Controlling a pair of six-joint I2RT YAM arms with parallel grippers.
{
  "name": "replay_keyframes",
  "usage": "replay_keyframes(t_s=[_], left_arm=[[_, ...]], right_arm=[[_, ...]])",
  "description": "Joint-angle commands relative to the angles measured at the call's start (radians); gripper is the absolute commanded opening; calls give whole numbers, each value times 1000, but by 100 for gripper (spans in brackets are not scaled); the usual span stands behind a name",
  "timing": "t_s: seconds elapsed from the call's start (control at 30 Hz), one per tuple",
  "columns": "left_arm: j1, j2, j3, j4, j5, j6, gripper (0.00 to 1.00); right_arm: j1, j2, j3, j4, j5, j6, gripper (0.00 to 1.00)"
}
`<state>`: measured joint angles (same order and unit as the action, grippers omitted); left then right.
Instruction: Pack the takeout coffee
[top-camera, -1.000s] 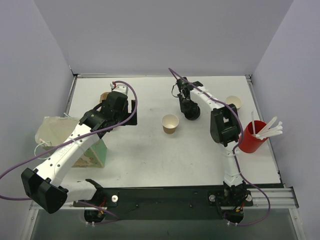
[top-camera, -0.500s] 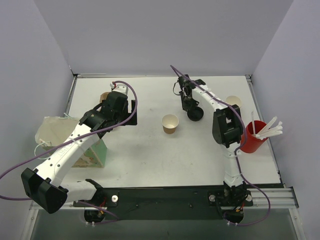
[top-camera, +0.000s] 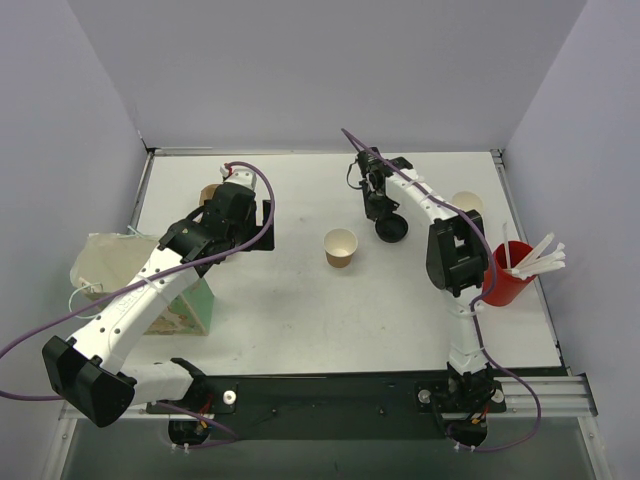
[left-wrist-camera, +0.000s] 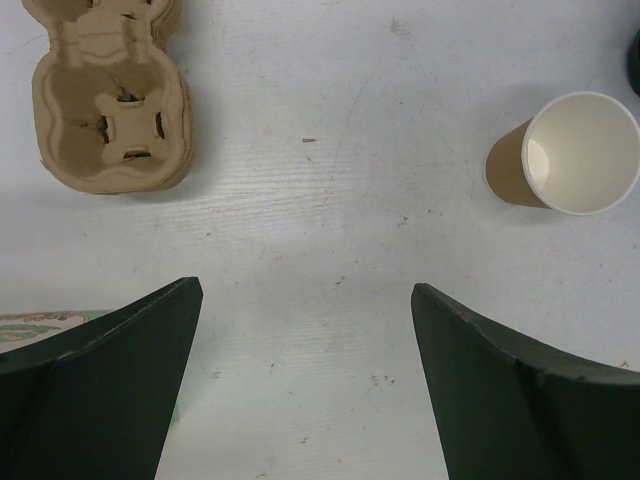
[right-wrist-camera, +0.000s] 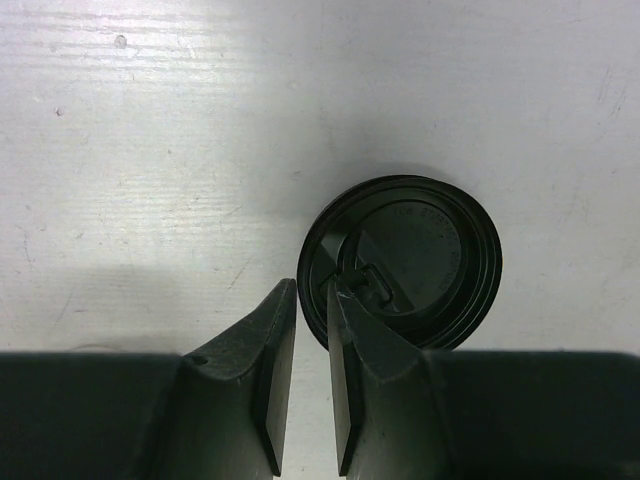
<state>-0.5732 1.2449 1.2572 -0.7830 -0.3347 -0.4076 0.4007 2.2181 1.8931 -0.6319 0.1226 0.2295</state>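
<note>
The takeout coffee stands as an open brown paper cup (top-camera: 341, 248) (left-wrist-camera: 568, 153) at mid-table, without its lid. Its black lid (top-camera: 391, 231) (right-wrist-camera: 415, 260) is to the right of the cup. My right gripper (top-camera: 381, 212) (right-wrist-camera: 312, 290) is shut on the lid's rim, one finger outside the rim and one over the lid's top. My left gripper (top-camera: 264, 228) (left-wrist-camera: 305, 290) hangs wide open above bare table, left of the cup, with nothing between its fingers.
A tan pulp cup carrier (left-wrist-camera: 108, 120) (top-camera: 208, 194) lies at the back left, partly behind the left arm. A cream cup (top-camera: 467, 206) and a red cup of white sticks (top-camera: 505, 272) stand at the right. A paper bag (top-camera: 110, 262) sits at the left edge.
My right gripper has shifted slightly right with the black lid in it. The left arm and the cup have not moved.
</note>
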Motion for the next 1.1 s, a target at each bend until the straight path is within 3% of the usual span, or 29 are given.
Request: replay_keyframes(t_s=[0.0, 1.07], left_arm=[[6, -12, 28, 11, -6, 1, 97], [6, -10, 18, 16, -7, 1, 98]], right_arm=[[4, -23, -6, -46, 12, -9, 16], [13, 18, -31, -49, 6, -4, 12]])
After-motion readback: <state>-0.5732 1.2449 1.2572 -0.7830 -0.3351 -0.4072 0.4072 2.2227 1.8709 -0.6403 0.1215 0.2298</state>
